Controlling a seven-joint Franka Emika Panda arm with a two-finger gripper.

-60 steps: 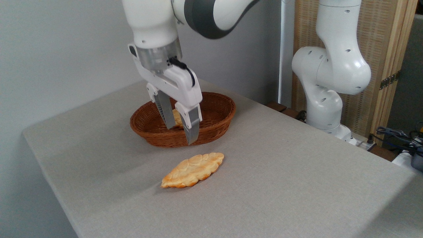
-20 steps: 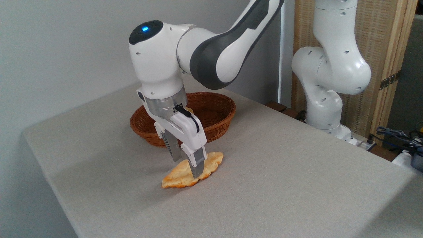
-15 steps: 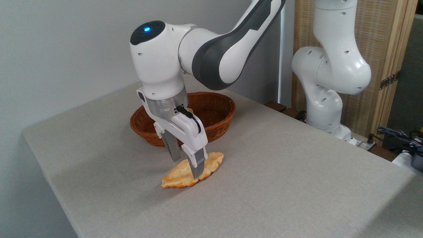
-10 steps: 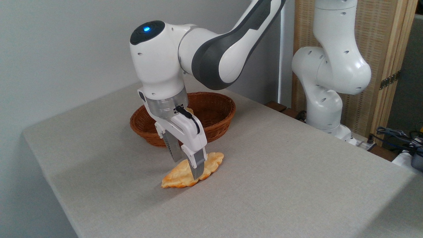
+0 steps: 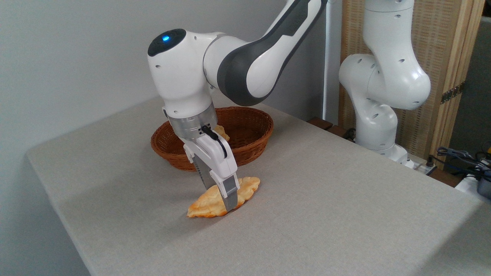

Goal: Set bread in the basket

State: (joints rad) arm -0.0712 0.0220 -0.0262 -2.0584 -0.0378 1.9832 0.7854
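Gripper (image 5: 220,197) down on the bread (image 5: 224,197), fingers straddling its middle across the narrow width, still fully open and not yet closing on it; bread flat on the table (image 5: 326,214), near side of the basket (image 5: 251,142), just apart from its rim. Risk of a thin, brittle pastry cracking or slipping out if pinched too hard or too shallow. Possible snag of a drooping pointed end on the near rim, or a bump against the smaller bread lump (image 5: 221,132) inside.
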